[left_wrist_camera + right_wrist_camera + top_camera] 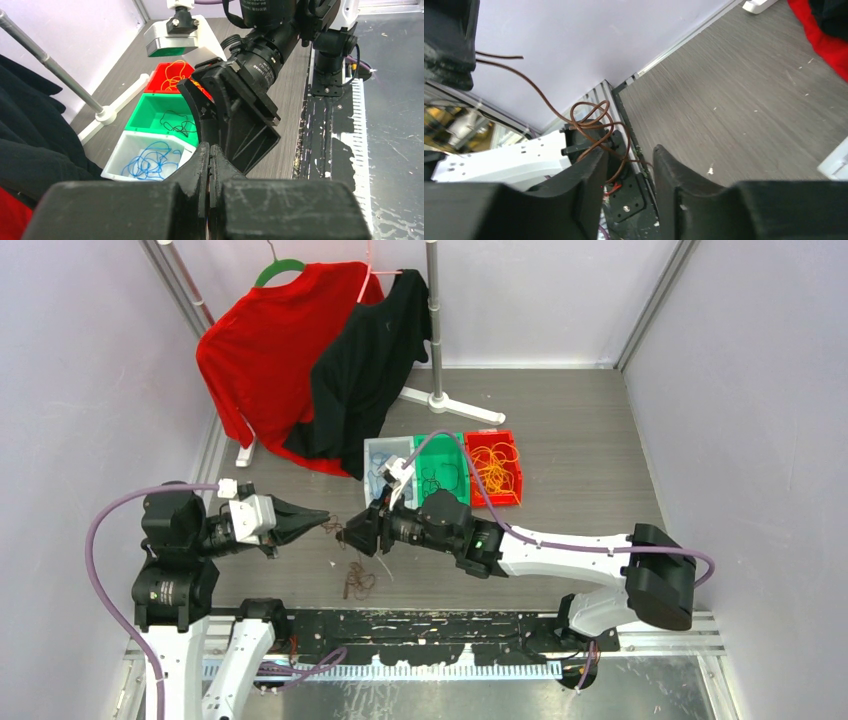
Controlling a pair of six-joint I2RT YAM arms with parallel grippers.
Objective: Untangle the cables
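Note:
My left gripper (322, 520) is shut on one end of a thin brown cable (591, 117). One strand runs from it down into a loop in the right wrist view, and the other is a short free end. My right gripper (629, 151) faces the left one, tip to tip, with its jaws open. The loop hangs against its left finger (589, 170) and trails into the gap. More brown cable (358, 580) lies bunched on the table below both grippers. In the left wrist view my left gripper (210, 149) is pressed shut, and the right gripper's fingers (220, 115) stand just beyond it.
Three bins sit side by side behind the grippers: a white bin (116, 165) with blue cable (150, 161), a green bin (150, 107) with black cable (176, 121), and a red bin (159, 70) with orange cable (176, 75). A red shirt (260, 360) and a black shirt (370, 360) hang on a rack (436, 330).

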